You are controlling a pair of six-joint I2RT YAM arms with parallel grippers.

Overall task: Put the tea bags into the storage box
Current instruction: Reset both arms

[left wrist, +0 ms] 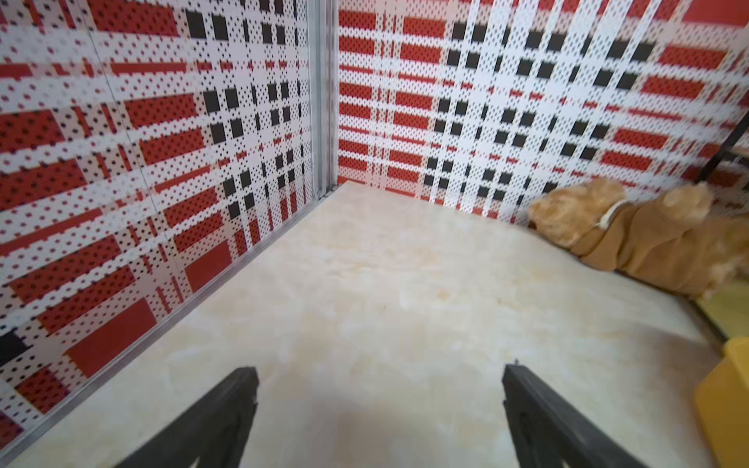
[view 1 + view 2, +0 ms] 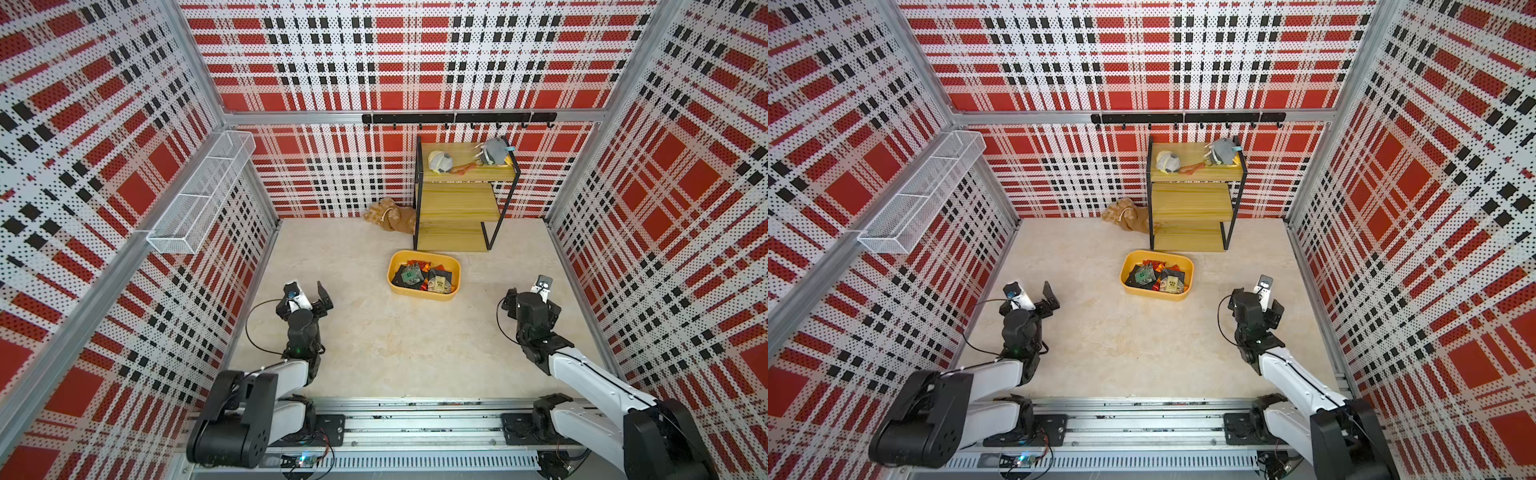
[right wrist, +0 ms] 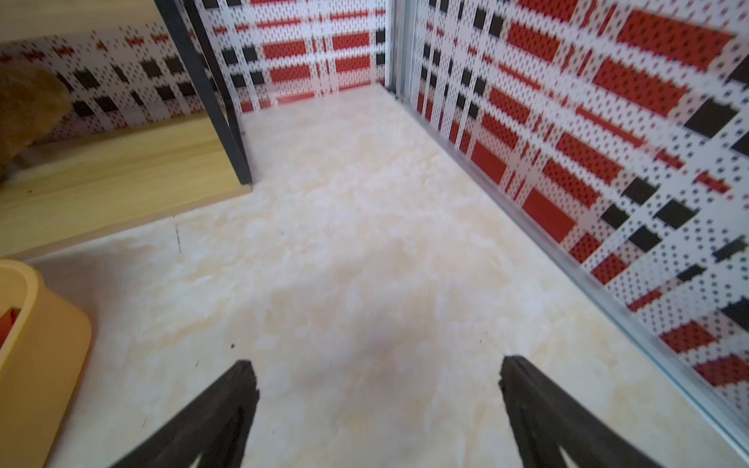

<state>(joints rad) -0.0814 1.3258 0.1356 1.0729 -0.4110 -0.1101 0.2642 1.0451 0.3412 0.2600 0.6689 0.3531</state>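
Colour check: yellow storage box (image 2: 420,254), tea bags (image 2: 419,277) mixed red and black.
Tea bags: shiny red foil, plus black squares with green or tan labels. Walls (image 2: 399,62): red-white-black plaid, dotted. Bench (image 2: 395,340): cream, marbled. Shelf (image 2: 457,203): pale wood, black frame. Plush toy (image 2: 390,216): brown. Wire basket (image 2: 199,195): white.

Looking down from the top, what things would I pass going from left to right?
The white mesh basket → left gripper → yellow storage box holding the tea bags → right gripper.
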